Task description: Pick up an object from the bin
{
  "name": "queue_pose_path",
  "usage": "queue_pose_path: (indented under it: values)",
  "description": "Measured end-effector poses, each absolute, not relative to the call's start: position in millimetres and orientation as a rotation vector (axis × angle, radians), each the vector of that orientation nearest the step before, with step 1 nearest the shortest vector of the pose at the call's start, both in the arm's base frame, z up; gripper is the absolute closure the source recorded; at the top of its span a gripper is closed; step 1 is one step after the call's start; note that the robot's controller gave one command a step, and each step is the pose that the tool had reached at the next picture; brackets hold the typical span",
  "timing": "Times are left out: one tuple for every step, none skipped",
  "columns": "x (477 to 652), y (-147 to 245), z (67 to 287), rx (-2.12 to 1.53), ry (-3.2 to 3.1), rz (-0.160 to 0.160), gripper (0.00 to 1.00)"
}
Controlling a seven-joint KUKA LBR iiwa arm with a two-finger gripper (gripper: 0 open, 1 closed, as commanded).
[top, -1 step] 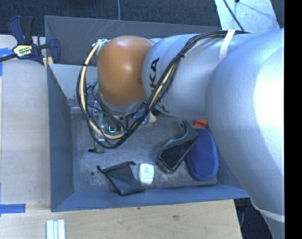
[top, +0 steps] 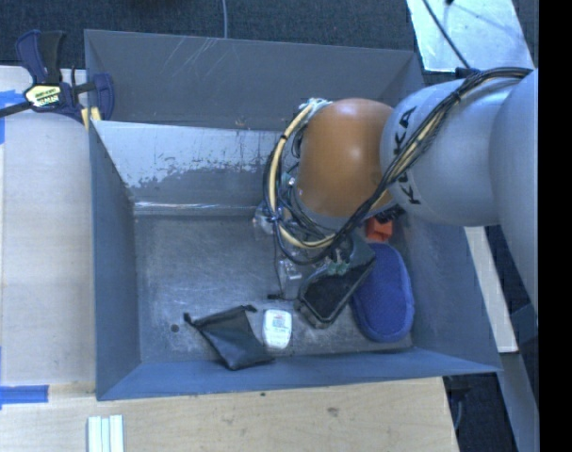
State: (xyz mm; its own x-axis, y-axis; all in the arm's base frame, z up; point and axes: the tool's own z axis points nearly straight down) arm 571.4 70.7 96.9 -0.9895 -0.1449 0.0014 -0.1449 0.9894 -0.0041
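Note:
My gripper (top: 287, 273) hangs low in the middle of the bin, just under the arm's wrist. Right beside it, to the right, a flat black glossy slab (top: 331, 295) lies tilted against a blue oval pad (top: 386, 297). Below the gripper, near the front wall, sits a small white block with a printed label (top: 277, 329). A crumpled black pouch (top: 231, 336) lies touching that block on its left. Nothing shows in the gripper's grasp.
A small orange thing (top: 383, 227) peeks out at the right wall, partly hidden by the arm. The arm's wrist with its cables covers the middle and back right of the bin. Bare floor shows on the left half.

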Motion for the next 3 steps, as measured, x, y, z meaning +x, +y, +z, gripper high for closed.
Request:
queue_pose_path:
  values:
    - [503.5,153.8,72.6,0.701,-3.061,-0.005,0.00]
    - [505.6,151.1,73.8,0.691,-3.066,-0.001,1.00]
    - [533.9,175.2,192.1,0.667,-3.083,-0.003,1.00]
